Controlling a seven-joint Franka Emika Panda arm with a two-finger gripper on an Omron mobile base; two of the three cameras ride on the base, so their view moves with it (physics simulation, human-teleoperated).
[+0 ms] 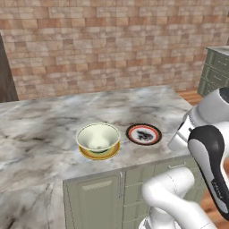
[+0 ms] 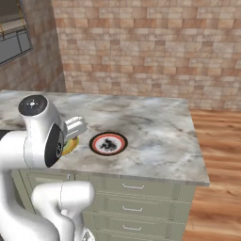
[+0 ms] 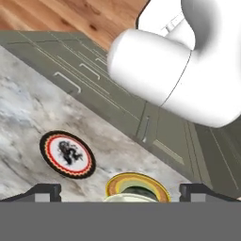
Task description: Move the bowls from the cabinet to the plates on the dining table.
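Observation:
A glossy cream-white bowl [image 1: 98, 137] stands upright on the orange-yellow rimmed plate [image 1: 99, 154] on the marble dining table [image 1: 40, 129]. Just right of it lies the other plate [image 1: 143, 134], dark-rimmed with a red ring and a pale centre, with nothing on it. In the hand view my gripper [image 3: 121, 193] is open, its fingertips [image 3: 45, 191] wide apart on either side of the bowl [image 3: 128, 197] and yellow plate [image 3: 137, 180]. It holds nothing. The dark plate [image 3: 68, 154] lies to one side, and is also seen from the right [image 2: 108, 143]. The cabinet is in view.
The table's green panelled base with drawers [image 2: 136, 200] faces me under the near edge. A brick wall [image 1: 112, 44] runs behind the table. Green drawer units [image 1: 217, 67] stand at the far right, beside wooden floor [image 2: 216, 164]. My own elbow [image 1: 208, 152] rises at the table's near right corner.

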